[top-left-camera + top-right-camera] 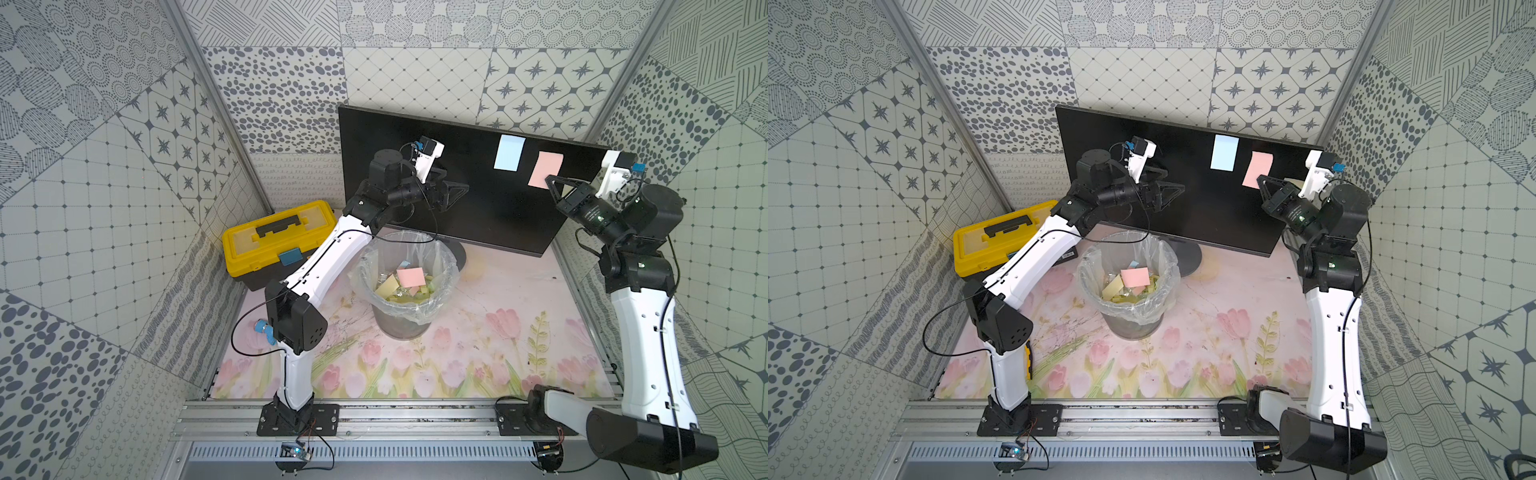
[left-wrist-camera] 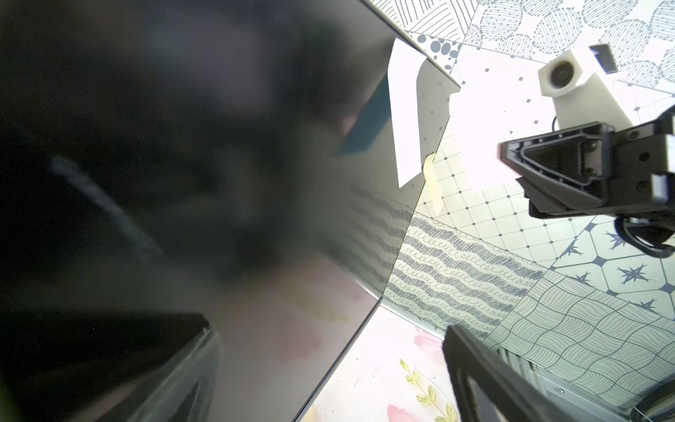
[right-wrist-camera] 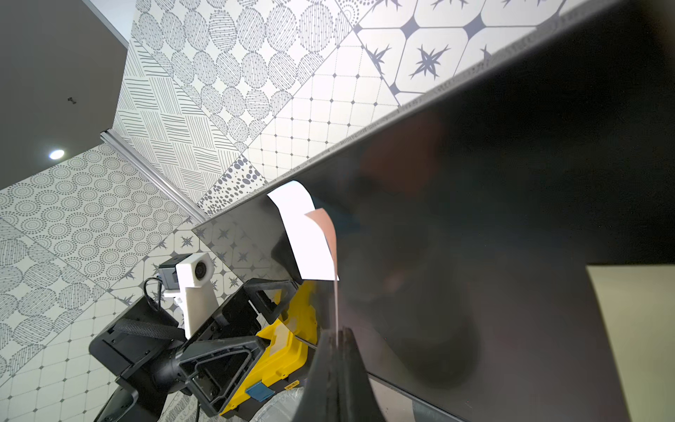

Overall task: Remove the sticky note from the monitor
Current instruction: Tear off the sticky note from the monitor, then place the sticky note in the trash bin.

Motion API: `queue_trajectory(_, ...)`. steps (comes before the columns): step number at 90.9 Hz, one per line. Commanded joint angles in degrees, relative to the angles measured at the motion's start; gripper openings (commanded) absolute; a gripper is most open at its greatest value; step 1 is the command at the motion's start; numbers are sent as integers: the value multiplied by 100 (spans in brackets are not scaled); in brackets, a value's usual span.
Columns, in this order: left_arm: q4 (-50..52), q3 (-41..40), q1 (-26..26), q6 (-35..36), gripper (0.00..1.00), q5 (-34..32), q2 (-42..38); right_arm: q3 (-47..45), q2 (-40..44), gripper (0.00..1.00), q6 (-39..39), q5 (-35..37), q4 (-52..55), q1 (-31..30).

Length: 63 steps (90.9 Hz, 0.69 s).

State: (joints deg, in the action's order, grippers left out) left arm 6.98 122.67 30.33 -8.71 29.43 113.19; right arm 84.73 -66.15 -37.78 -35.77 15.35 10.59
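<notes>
The black monitor (image 1: 415, 137) (image 1: 1100, 133) stands at the back, angled. On its right half hang a light blue sticky note (image 1: 509, 152) (image 1: 1224, 152) and a pink sticky note (image 1: 546, 168) (image 1: 1259, 168). My right gripper (image 1: 550, 180) (image 1: 1261, 179) (image 3: 338, 330) is shut on the pink note's lower edge. In the right wrist view the pink note (image 3: 330, 234) runs edge-on from the jaws up to the screen, its top still against the glass. My left gripper (image 1: 459, 191) (image 1: 1177, 189) (image 2: 328, 372) is open and empty, close in front of the screen's middle.
A clear-lined bin (image 1: 361, 270) (image 1: 1088, 266) with several discarded notes stands in front of the monitor's base. A yellow toolbox (image 1: 278, 237) (image 1: 1000, 237) with a blue note (image 1: 289, 256) on its front sits at the left. Patterned walls close in on three sides.
</notes>
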Motion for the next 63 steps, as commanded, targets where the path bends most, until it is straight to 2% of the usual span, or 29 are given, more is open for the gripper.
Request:
queue_trajectory(1,-81,-165,-1,255,99,-441,-228,88,258,0,533,146,185,12)
queue_trajectory(21,-160,-913,-86,842,99,-693,-1020,123,593,0,742,-129,662,0)
queue_trajectory(36,-423,-1595,-308,833,99,-1002,-1654,175,630,0,1035,-385,1133,-196)
queue_trajectory(63,-1240,-3234,-792,114,99,-2378,-2701,82,468,0,1830,-5,1488,-1554)
